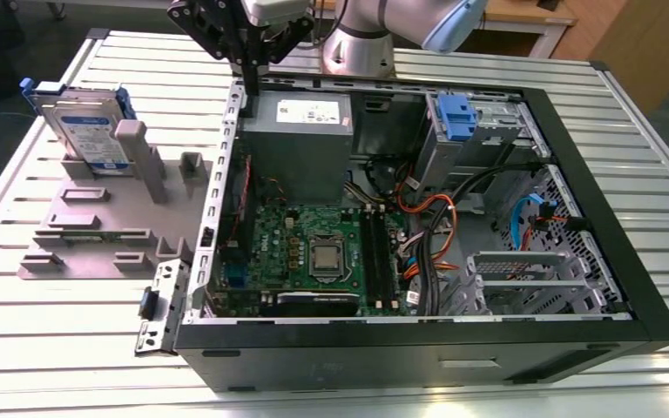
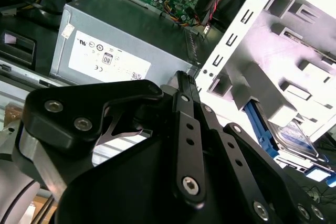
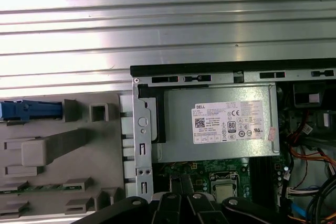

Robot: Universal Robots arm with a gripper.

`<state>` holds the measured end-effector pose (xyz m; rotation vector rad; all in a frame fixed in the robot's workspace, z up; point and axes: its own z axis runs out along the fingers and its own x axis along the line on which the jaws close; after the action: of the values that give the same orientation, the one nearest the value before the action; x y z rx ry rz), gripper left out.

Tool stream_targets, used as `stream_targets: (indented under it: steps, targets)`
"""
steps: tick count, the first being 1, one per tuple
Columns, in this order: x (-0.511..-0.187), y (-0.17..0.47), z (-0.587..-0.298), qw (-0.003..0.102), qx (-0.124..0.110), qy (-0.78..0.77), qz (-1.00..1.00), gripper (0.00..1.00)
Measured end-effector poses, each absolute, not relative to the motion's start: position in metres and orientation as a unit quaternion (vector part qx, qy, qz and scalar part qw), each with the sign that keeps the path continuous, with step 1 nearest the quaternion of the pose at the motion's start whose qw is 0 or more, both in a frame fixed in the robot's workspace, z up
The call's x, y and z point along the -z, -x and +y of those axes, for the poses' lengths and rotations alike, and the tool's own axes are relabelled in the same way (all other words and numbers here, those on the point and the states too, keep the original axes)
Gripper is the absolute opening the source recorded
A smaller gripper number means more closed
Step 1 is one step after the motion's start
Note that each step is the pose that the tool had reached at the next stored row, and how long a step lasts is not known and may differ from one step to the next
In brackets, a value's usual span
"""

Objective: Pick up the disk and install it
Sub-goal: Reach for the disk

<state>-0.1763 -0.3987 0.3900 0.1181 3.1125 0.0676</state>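
Gripper (image 2: 181, 77): black linkage, fingers pressed together on nothing, above the power supply (image 1: 297, 131) inside the computer case (image 1: 428, 335). Disk (image 1: 84, 131): on edge in the grey fixture (image 1: 91, 226), at the exterior view's left, well apart from the gripper. Handling, by judgement: spread the fingers before descending, and grip the flat faces, not the blue rails (image 1: 29, 89).

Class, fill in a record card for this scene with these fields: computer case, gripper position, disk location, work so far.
computer case: computer case lies open on the slatted table, motherboard exposed
gripper position: gripper hangs over the computer case's wall beside the power supply, carrying nothing
disk location: disk stands on edge in the grey fixture, outside the computer case at the exterior view's left
work so far: disk not yet picked up
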Motion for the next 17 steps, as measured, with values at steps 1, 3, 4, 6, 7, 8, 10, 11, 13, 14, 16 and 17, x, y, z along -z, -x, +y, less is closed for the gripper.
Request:
stream_targets:
  steps: [1, 3, 4, 6, 7, 8, 10, 11, 13, 14, 16, 17]
  targets:
    - [-0.39, 0.1763, -0.3987, 0.013, -0.022, -0.038, 0.999, 0.11]
    - [-0.39, 0.1763, -0.3987, 0.013, -0.022, -0.038, 0.999, 0.11]
    - [-0.39, 0.1763, -0.3987, 0.013, -0.022, -0.038, 0.999, 0.11]
    - [-0.39, 0.1764, -0.3987, 0.013, -0.022, -0.038, 0.999, 0.11]
    - [-0.39, 0.1764, -0.3987, 0.013, -0.022, -0.038, 0.999, 0.11]
    - [-0.39, 0.1764, -0.3987, 0.013, -0.022, -0.038, 0.999, 0.11]
    - [-0.39, 0.1764, -0.3987, 0.013, -0.022, -0.038, 0.999, 0.11]
    - [-0.39, 0.1764, -0.3987, 0.013, -0.022, -0.038, 0.999, 0.11]
    - [-0.39, 0.1782, -0.3988, 0.013, -0.022, -0.038, 0.999, 0.11]
    - [-0.3899, 0.1797, -0.3987, 0.013, -0.022, -0.038, 0.999, 0.11]
    - [-0.3896, 0.1834, -0.3987, 0.013, -0.022, -0.038, 0.999, 0.11]
    - [-0.3896, 0.1844, -0.3987, 0.013, -0.022, -0.038, 0.999, 0.11]
